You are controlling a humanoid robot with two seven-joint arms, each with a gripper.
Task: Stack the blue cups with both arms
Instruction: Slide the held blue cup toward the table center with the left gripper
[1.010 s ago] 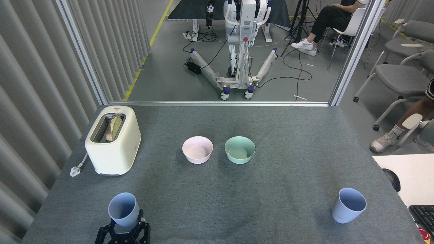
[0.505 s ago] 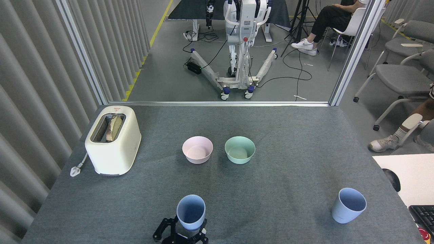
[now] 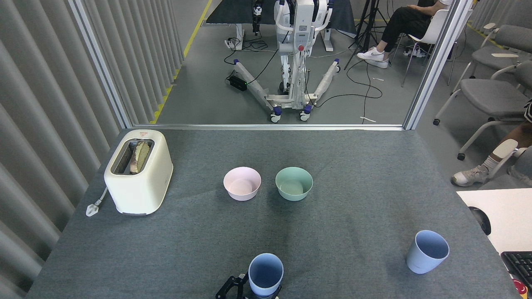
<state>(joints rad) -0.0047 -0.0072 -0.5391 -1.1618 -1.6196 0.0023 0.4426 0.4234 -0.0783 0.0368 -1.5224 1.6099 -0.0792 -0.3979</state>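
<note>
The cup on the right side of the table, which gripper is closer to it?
Left. The left gripper is by the near edge, holding the other cup, well left of the right-hand cup. The right gripper isn't in view.

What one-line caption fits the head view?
Left gripper holds one blue cup near table centre; second blue cup waits right.

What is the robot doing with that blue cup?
The robot's left end effector holds one blue cup upright at the near edge of the table. The other blue cup stands alone on the right, untouched. The right arm is out of view. The cups are not stacked yet. A pink bowl, a mint-green bowl and a toaster sit behind.
</note>
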